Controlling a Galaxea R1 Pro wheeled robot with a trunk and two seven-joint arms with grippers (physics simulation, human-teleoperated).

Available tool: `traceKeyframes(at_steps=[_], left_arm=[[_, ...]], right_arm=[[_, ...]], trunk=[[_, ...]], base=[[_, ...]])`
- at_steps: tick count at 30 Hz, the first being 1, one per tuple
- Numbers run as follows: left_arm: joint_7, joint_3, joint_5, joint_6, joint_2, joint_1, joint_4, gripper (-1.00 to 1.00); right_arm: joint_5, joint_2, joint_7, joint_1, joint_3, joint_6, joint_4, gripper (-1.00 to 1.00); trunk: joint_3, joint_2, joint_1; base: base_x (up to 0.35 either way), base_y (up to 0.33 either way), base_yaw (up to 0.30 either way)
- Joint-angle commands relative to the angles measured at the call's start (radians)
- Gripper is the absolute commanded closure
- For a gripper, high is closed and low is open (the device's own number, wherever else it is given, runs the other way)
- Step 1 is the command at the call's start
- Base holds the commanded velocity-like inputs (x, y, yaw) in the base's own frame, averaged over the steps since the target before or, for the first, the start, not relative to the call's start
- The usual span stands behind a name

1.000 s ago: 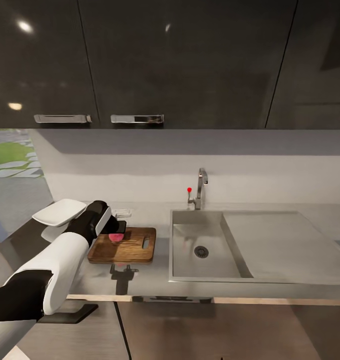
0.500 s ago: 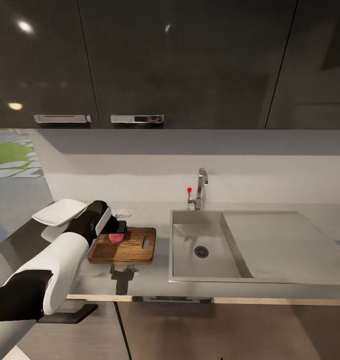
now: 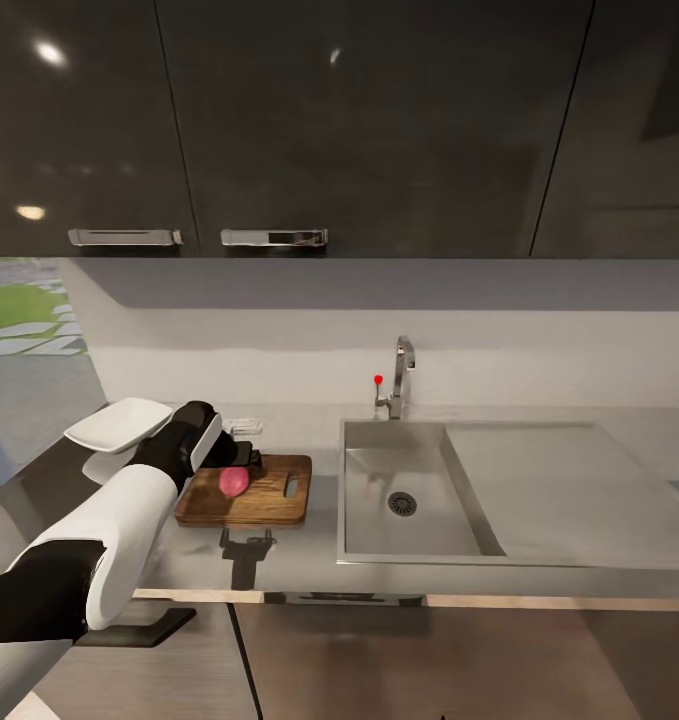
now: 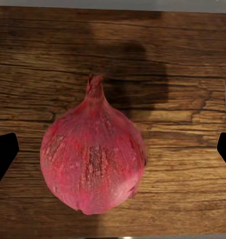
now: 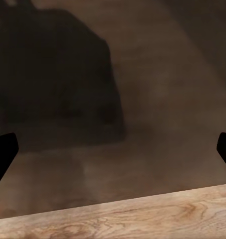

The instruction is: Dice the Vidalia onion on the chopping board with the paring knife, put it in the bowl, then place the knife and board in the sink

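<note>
Left claw wide above round papery onion on woodgrain board.

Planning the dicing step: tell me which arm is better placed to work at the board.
Left. The left gripper hovers open over the onion on the chopping board; the right wrist view faces the cabinet front.

The left arm reaches forward from the lower left of the head view, white forearm leading into a black wrist, over the counter's front left part. The left end effector points downward, its fingers spread wide apart. The right end effector also has its fingertips far apart.
</note>
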Motion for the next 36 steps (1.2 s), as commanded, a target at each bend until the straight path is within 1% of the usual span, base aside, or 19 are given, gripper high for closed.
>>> traceKeyframes(at_steps=[1,12,15,16,17,19,21,25,28,36], left_arm=[[-0.001,-0.002,0.003,0.004,0.001,0.000,-0.001,-1.00],[0.000,0.000,0.003,0.005,0.001,0.000,-0.020,-1.00],[0.001,0.000,0.003,0.010,0.001,0.000,-0.150,-1.00],[0.002,0.000,0.006,0.014,0.001,-0.001,-0.249,-1.00],[0.003,0.000,0.006,0.015,0.001,0.000,-0.292,-1.00],[0.003,0.000,0.007,0.017,0.001,-0.001,-0.342,-1.00],[0.003,0.001,0.007,0.017,0.002,0.000,-0.375,-1.00],[0.003,0.001,0.008,0.018,0.005,0.000,-0.396,-1.00],[0.003,0.001,0.009,0.018,0.006,0.000,-0.394,-1.00],[0.003,0.001,0.008,0.016,0.007,0.006,-0.351,-1.00]], right_arm=[[-0.007,0.000,-0.004,-0.001,0.008,-0.003,0.000,-1.00],[-0.007,0.000,-0.004,-0.001,0.008,-0.003,0.000,-1.00],[-0.007,0.000,-0.004,-0.001,0.008,-0.003,0.000,-1.00],[-0.007,0.000,-0.004,-0.001,0.008,-0.003,0.000,-1.00],[-0.007,0.000,-0.004,-0.001,0.008,-0.003,0.000,-1.00],[-0.007,0.000,-0.004,-0.001,0.008,-0.003,0.000,-1.00],[-0.007,0.000,-0.004,-0.001,0.008,-0.003,0.000,-1.00],[-0.007,0.000,-0.004,-0.001,0.008,-0.003,0.000,-1.00],[-0.007,-0.001,-0.004,-0.001,0.008,-0.003,0.000,-1.00],[-0.007,0.000,-0.004,-0.001,0.008,-0.003,0.000,-1.00]], trunk=[[-0.001,-0.001,0.000],[-0.001,-0.001,0.000],[-0.001,-0.001,0.000],[-0.001,-0.001,0.000],[-0.001,-0.001,0.000],[-0.001,-0.001,0.000],[-0.001,-0.001,0.000],[-0.001,-0.001,0.000],[-0.001,-0.001,0.000],[-0.001,-0.001,0.000]], base=[[0.000,0.000,0.000],[0.000,0.000,0.000],[0.000,0.000,0.000],[0.000,0.000,0.000],[0.000,0.000,0.000],[0.000,0.000,0.000],[0.000,0.000,0.000],[0.000,0.000,0.000],[0.000,0.000,0.000],[-0.040,0.000,0.000]])
